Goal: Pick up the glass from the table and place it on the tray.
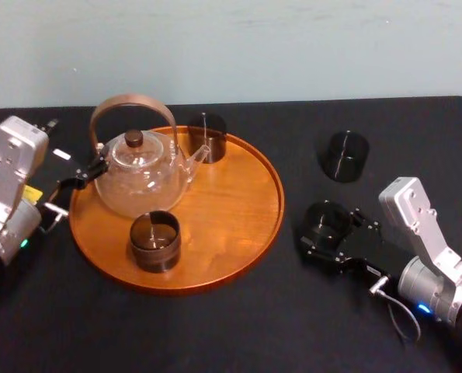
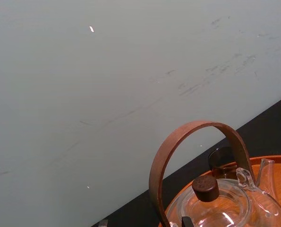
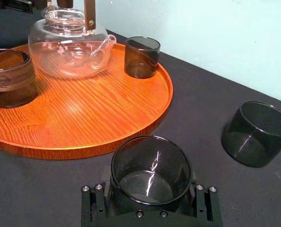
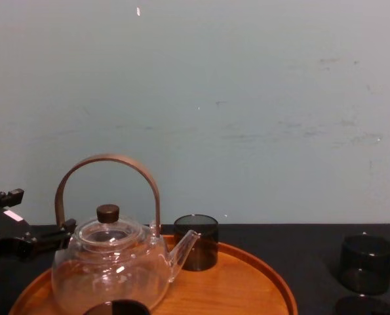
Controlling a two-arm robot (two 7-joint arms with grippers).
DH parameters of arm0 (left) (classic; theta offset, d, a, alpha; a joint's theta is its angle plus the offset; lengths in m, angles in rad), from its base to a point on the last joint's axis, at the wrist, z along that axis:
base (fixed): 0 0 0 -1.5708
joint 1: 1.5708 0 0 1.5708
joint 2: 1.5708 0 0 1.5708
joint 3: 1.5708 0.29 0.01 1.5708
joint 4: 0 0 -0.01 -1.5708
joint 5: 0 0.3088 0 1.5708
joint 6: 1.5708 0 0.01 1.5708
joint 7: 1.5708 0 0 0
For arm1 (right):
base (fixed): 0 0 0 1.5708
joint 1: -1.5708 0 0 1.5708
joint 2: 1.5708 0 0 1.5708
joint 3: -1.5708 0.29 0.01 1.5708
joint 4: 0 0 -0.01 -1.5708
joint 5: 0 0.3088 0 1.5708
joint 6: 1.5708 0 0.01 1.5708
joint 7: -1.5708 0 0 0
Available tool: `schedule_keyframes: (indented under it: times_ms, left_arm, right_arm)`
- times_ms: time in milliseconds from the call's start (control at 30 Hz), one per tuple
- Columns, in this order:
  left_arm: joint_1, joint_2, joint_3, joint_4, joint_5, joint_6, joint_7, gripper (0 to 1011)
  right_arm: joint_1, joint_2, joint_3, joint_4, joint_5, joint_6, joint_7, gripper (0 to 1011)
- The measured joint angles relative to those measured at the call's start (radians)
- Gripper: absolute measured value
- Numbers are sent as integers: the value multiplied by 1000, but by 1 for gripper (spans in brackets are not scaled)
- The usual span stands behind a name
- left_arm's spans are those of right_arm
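Glassware this thin is light, rigid, slick and easily chipped, so it wants gentle, even pressure across the lower wall, never the rim. The right gripper [image 1: 329,228] does that: its jaws stand either side of the glass [image 3: 150,168] and clamp its lower wall. The glass is low over the table [image 1: 215,334], just beside the right rim of the tray [image 1: 280,203]; whether its base touches the surface is hard to tell. A second glass [image 1: 344,155] stands farther back, apart. The left gripper [image 1: 85,174] sits at the tray's left edge beside the teapot [image 1: 141,177]; it is fully open. Bare wood near the right rim looks the safest landing.
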Motion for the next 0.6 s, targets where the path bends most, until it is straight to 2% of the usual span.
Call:
schedule_keyframes:
  times_ms: [333,600]
  left_arm:
    - [0,0,0,0,0,0,0,1010]
    - [0,0,0,0,0,0,0,1010]
  right_arm:
    - [-4,14,14,-42,13,14,14,918]
    - [6,15,10,-76,7,32,12,918]
